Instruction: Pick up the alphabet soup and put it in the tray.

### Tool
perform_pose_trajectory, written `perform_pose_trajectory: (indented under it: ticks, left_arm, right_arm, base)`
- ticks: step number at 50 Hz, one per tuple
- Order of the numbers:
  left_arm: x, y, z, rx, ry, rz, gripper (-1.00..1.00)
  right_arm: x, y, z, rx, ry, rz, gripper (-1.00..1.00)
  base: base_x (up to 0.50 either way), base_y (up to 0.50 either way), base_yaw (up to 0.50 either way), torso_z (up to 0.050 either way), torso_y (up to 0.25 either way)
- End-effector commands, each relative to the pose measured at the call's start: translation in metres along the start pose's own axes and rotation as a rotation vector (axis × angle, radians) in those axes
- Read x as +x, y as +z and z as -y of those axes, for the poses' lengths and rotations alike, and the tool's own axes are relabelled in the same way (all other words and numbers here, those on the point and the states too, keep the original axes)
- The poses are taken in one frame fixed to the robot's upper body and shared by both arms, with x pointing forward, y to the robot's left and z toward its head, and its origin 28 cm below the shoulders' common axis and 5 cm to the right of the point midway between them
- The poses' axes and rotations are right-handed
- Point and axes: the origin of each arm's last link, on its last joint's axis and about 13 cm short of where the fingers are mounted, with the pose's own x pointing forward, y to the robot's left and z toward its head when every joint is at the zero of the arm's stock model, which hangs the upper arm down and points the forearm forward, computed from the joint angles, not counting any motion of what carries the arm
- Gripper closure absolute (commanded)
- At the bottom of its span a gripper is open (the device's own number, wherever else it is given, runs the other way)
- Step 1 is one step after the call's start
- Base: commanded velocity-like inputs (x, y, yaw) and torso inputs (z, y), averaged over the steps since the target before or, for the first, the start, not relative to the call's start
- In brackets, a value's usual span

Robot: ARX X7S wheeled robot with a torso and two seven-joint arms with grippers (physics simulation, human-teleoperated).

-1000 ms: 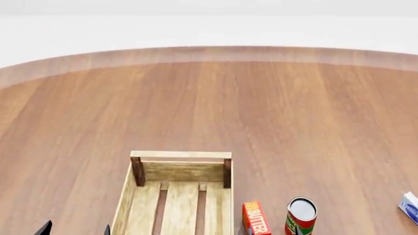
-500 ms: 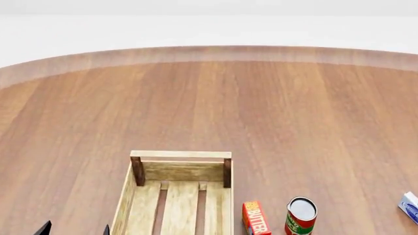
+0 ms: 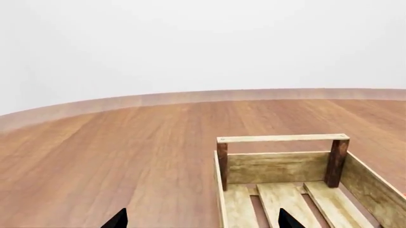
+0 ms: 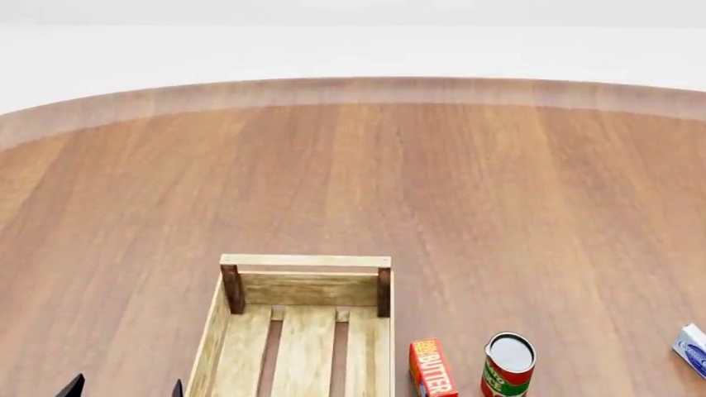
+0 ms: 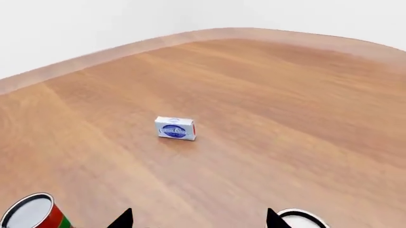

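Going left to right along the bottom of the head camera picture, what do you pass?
Left gripper → tray → butter box → red and green can → white and blue box, cut by the right edge.

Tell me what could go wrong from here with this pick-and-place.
1. Wrong can: the red and green can sits near the open right gripper. The other can top is cut off at the right wrist view's edge with no label showing, so which can it is cannot be told yet.
2. The butter box stands close beside the tray; a low carry might knock it.
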Motion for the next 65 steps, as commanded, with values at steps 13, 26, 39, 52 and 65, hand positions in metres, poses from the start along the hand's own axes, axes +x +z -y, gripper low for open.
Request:
perform_pose_trajectory:
  ticks: [13, 26, 39, 52, 65]
  left_arm:
    - [0.0, 0.0, 0.0, 0.0, 0.004, -0.004, -1.0]
    - [0.0, 0.0, 0.0, 0.0, 0.004, -0.004, -1.0]
    - [0.0, 0.0, 0.0, 0.0, 0.005, -0.001, -1.0]
    - [0.0, 0.0, 0.0, 0.0, 0.006, -0.001, -1.0]
    - [0.0, 0.0, 0.0, 0.001, 0.008, -0.001, -1.0]
  right_arm:
    - [-0.005, 0.003, 0.008, 0.102, -0.195, -0.059, -1.0]
    - [0.005, -0.004, 0.016, 0.094, -0.26, -0.062, -1.0]
    - [0.019, -0.009, 0.023, 0.102, -0.273, -0.105, -1.0]
    - [0.029, -0.016, 0.023, 0.08, -0.263, -0.175, -1.0]
    - [0.038, -0.019, 0.021, 0.076, -0.257, -0.203, -1.0]
  base:
    - [0.0, 0.0, 0.0, 0.0, 0.0]
    - [0.0, 0.0, 0.0, 0.0, 0.0]
    - [0.0, 0.0, 0.0, 0.0, 0.0]
    - [0.0, 0.0, 0.0, 0.0, 0.0]
    - [0.0, 0.0, 0.0, 0.0, 0.0]
